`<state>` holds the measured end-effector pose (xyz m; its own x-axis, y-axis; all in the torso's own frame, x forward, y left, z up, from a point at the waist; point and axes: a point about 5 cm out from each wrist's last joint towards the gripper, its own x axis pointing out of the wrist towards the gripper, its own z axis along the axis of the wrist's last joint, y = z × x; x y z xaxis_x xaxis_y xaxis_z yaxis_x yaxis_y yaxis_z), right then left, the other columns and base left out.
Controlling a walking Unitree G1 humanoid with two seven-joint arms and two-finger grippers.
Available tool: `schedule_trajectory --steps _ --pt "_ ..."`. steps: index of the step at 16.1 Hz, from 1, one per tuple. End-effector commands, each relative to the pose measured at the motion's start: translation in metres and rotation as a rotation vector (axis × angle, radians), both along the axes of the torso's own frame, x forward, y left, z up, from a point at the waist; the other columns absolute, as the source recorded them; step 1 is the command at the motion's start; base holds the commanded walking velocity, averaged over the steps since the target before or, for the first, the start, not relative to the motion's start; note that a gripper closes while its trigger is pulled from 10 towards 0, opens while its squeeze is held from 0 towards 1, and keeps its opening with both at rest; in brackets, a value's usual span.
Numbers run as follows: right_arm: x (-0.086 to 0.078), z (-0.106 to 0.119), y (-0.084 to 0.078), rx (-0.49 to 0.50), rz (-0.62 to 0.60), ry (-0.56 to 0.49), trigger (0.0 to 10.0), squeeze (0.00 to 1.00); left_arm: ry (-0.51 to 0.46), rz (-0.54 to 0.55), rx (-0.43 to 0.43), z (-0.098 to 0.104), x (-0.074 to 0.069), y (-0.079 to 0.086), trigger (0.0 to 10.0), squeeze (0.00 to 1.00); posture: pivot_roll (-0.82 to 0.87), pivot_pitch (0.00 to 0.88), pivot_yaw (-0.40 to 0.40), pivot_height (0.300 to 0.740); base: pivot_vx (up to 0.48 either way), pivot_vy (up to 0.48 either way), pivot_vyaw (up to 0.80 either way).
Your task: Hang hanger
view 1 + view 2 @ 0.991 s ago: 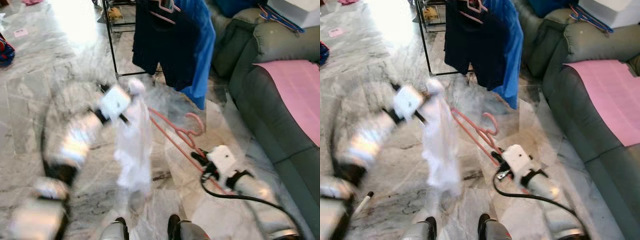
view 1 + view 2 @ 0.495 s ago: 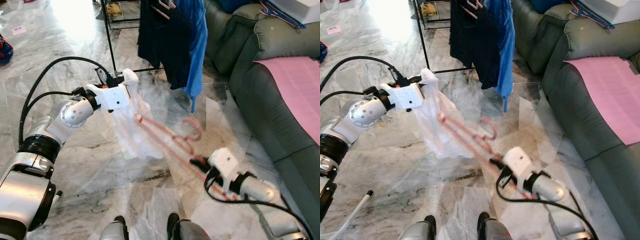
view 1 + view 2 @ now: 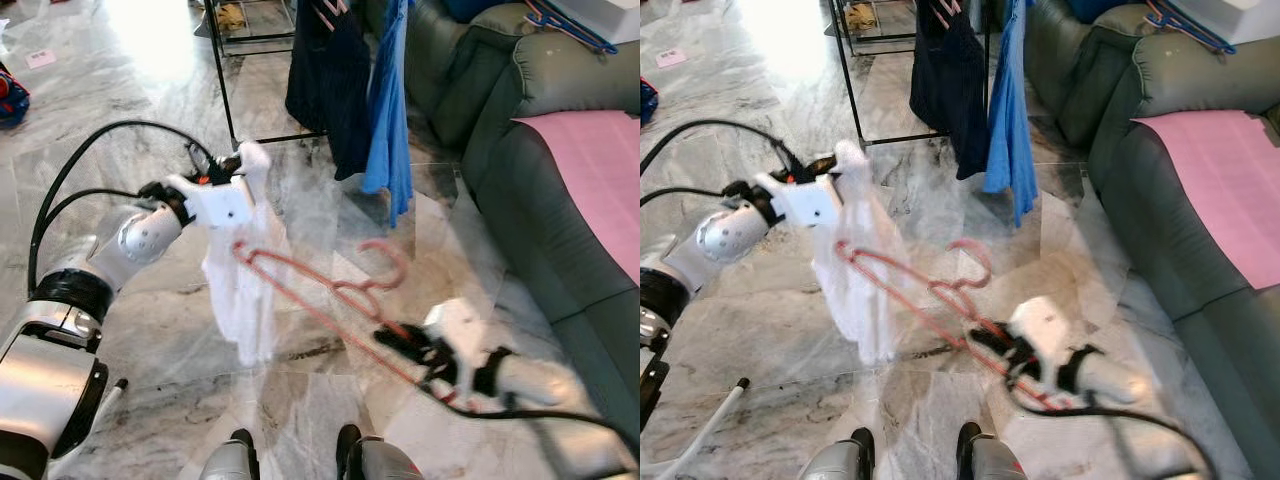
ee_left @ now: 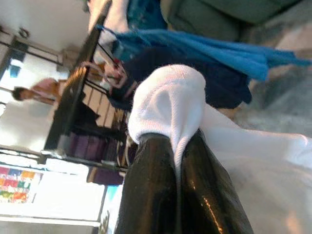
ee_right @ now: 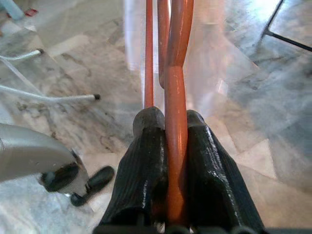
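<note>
A pink-red hanger (image 3: 330, 290) is held low over the marble floor, and my right gripper (image 3: 395, 340) is shut on its upper arm near the hook; the arm runs between the black fingers (image 5: 146, 161) in the right wrist view. A white garment (image 3: 240, 290) droops from my left gripper (image 3: 238, 165), which is shut on its top fold (image 4: 168, 105). The far tip of the hanger (image 3: 845, 250) sits against the cloth. Beyond them stands a black clothes rack (image 3: 222, 75) with a dark garment (image 3: 325, 85) and a blue garment (image 3: 395, 110) hanging on it.
A grey-green sofa (image 3: 560, 230) with a pink sheet (image 3: 595, 170) fills the right side. Blue hangers (image 3: 560, 25) lie on its arm beside a white box. My feet (image 3: 290, 455) stand on the marble floor. A person (image 4: 34, 90) stands far behind the rack in the left wrist view.
The camera has barely shifted. The white garment now hangs straighter from my left gripper. My right gripper has lifted the hanger, whose far tip has come closer to the cloth.
</note>
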<state>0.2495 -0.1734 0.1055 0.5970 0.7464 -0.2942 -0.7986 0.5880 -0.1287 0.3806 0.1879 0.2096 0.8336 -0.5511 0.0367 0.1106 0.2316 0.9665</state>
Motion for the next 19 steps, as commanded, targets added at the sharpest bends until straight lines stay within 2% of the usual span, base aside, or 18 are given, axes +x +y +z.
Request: schedule_trajectory --steps 1,3,5,7,9,12,14,19 --pt "-0.003 0.006 -0.007 0.009 0.015 0.001 10.0 0.00 -0.024 0.004 0.013 0.003 0.000 0.003 10.0 0.00 -0.02 0.273 -0.033 0.740 0.000 0.000 0.00" --pt "-0.005 0.013 -0.019 -0.002 0.023 0.020 10.0 0.00 -0.005 0.042 0.002 -0.002 0.000 0.010 10.0 0.00 -0.02 0.274 -0.030 0.740 0.000 0.000 0.00" --pt "-0.003 0.011 -0.035 -0.097 -0.015 0.021 10.0 0.00 0.008 0.073 -0.016 -0.005 0.001 0.014 10.0 0.00 -0.02 0.275 -0.026 0.740 0.000 0.000 0.00" --pt "0.009 0.005 -0.053 -0.235 -0.126 -0.024 10.0 0.00 0.082 0.032 -0.055 -0.015 -0.002 0.008 10.0 0.00 -0.03 0.278 -0.028 0.740 0.000 0.000 0.00" --pt "0.016 0.000 -0.058 -0.325 -0.165 -0.062 10.0 0.00 0.129 -0.005 -0.067 -0.024 -0.005 0.003 10.0 0.00 -0.03 0.280 -0.030 0.740 0.000 0.000 0.00" --pt "0.024 0.007 -0.056 -0.329 -0.172 -0.123 10.0 0.00 0.276 -0.075 -0.118 -0.041 -0.012 -0.007 10.0 0.00 -0.02 0.283 -0.033 0.740 0.000 0.000 0.00" --pt "0.027 0.007 -0.055 -0.324 -0.149 -0.135 10.0 0.00 0.300 -0.103 -0.111 -0.047 -0.015 -0.011 10.0 0.00 -0.02 0.284 -0.037 0.740 0.000 0.000 0.00" --pt "0.026 0.007 -0.051 -0.301 -0.082 -0.115 10.0 0.00 0.320 -0.167 -0.125 -0.043 -0.017 -0.019 10.0 0.00 -0.02 0.286 -0.042 0.740 0.000 0.000 0.00"
